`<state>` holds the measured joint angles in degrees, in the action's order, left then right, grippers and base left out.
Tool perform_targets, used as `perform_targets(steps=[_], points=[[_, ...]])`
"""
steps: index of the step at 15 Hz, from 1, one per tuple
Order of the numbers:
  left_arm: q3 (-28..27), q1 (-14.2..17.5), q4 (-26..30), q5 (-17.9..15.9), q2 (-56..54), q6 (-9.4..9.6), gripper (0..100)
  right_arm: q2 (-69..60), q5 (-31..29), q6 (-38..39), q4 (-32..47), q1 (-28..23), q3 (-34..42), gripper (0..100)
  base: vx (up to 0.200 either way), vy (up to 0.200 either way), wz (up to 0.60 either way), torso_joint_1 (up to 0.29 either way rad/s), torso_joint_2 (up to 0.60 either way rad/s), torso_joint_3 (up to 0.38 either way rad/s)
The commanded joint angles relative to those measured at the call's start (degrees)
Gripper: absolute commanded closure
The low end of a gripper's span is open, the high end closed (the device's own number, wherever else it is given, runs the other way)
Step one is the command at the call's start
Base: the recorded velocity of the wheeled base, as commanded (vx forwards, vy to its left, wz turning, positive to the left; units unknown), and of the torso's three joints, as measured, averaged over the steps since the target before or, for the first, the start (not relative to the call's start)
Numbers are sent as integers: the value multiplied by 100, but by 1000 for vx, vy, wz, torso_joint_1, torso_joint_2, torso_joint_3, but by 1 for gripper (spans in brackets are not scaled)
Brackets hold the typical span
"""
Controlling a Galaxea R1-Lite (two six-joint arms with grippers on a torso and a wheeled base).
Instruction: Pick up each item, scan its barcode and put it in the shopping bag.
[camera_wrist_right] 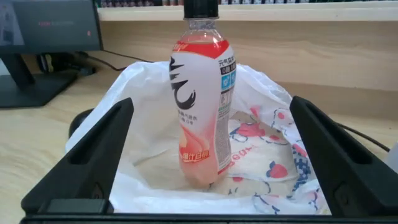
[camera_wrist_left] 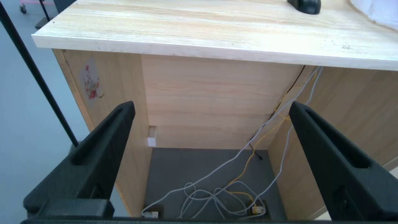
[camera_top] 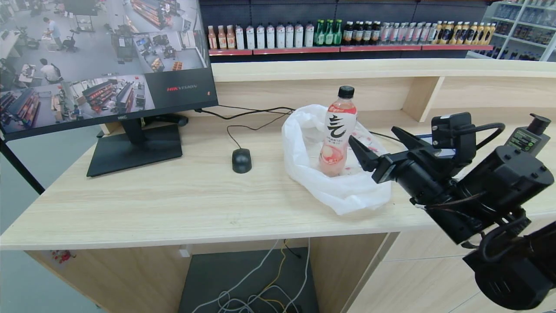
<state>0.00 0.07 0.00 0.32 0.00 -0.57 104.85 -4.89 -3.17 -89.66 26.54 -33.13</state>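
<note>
Pink bottle [camera_top: 338, 130] upright inside the white bag [camera_top: 299, 130]; right pincer [camera_top: 372, 134] just beside it, released and empty.

pincer [camera_wrist_right: 211, 106]: fingers stood spread wide, gripping nothing
bottle [camera_wrist_right: 202, 106]: upright just ahead of the pincer, in line with the gap between its fingers; pink drink, black cap
bag [camera_wrist_right: 143, 93]: white plastic, open around the bottle's foot
packet [camera_wrist_right: 267, 146]: printed, lay in the bag beside the bottle
</note>
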Motion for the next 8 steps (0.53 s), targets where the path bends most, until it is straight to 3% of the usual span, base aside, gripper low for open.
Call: perform_targets(steps=[1, 8], points=[[0, 1, 0, 3, 0, -4, 0, -176, 5, 9, -34, 115, 220, 0, 0, 0, 0, 0, 0, 0], [0, 1, 0, 3, 0, -4, 0, -35, -3, 168, -34, 352, 176, 0, 0, 0, 0, 0, 0, 0]])
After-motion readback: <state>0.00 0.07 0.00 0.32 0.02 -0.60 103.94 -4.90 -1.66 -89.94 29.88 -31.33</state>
